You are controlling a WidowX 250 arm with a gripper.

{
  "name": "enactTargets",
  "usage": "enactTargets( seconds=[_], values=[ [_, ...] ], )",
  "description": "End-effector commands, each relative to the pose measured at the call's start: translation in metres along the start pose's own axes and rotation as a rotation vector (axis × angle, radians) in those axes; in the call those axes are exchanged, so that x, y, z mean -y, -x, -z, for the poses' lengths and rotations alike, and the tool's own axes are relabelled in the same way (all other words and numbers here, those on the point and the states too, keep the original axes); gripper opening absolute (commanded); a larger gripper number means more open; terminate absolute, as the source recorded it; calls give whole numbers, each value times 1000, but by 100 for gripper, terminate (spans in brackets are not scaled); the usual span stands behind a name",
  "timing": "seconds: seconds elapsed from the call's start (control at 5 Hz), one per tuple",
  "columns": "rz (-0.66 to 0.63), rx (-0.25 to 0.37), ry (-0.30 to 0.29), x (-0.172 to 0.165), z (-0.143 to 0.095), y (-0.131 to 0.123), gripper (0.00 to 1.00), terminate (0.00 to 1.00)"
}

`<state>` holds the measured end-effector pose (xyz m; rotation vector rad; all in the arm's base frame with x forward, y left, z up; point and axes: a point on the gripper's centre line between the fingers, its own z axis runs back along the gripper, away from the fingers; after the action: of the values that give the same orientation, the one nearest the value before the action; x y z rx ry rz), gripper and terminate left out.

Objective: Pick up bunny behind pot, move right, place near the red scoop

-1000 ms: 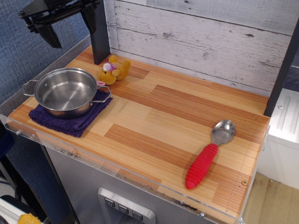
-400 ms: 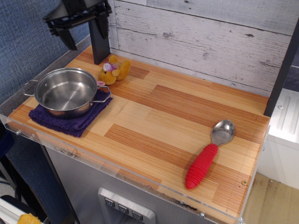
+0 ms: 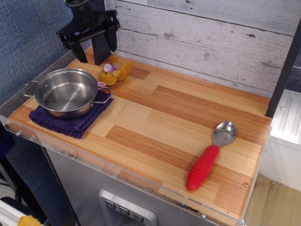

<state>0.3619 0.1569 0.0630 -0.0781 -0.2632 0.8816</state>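
Note:
The bunny [image 3: 114, 71] lies on the wooden table just behind and to the right of the pot [image 3: 67, 92], orange-yellow with a pink-and-white face. The pot sits on a purple cloth [image 3: 70, 120] at the left. The red scoop [image 3: 209, 156] lies at the right front, silver bowl pointing back. My gripper [image 3: 95, 49] hangs open and empty above the table's back left, a little up and left of the bunny, jaws spread wide.
A black post [image 3: 99, 47] stands at the back left right behind the gripper. A white plank wall [image 3: 202, 37] runs along the back. A dark upright bar [image 3: 284, 70] borders the right side. A clear plastic edge [image 3: 117, 174] lines the front.
My gripper has moved right and down from the top left corner toward the bunny, staying open. Bunny, pot and scoop have not moved.

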Motion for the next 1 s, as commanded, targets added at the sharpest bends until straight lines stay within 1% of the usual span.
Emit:
enactTargets(
  seconds=[0.0, 0.2, 0.4, 0.6, 0.8],
  values=[
    [56, 13, -39, -10, 4, 9, 100, 0],
    [42, -9, -29, -5, 10, 11, 100, 0],
    [26, -16, -13, 5, 19, 9, 100, 0],
    [23, -19, -31, 9, 28, 7, 100, 0],
    [15, -4, -29, 8, 33, 4, 0, 0]
  ],
)
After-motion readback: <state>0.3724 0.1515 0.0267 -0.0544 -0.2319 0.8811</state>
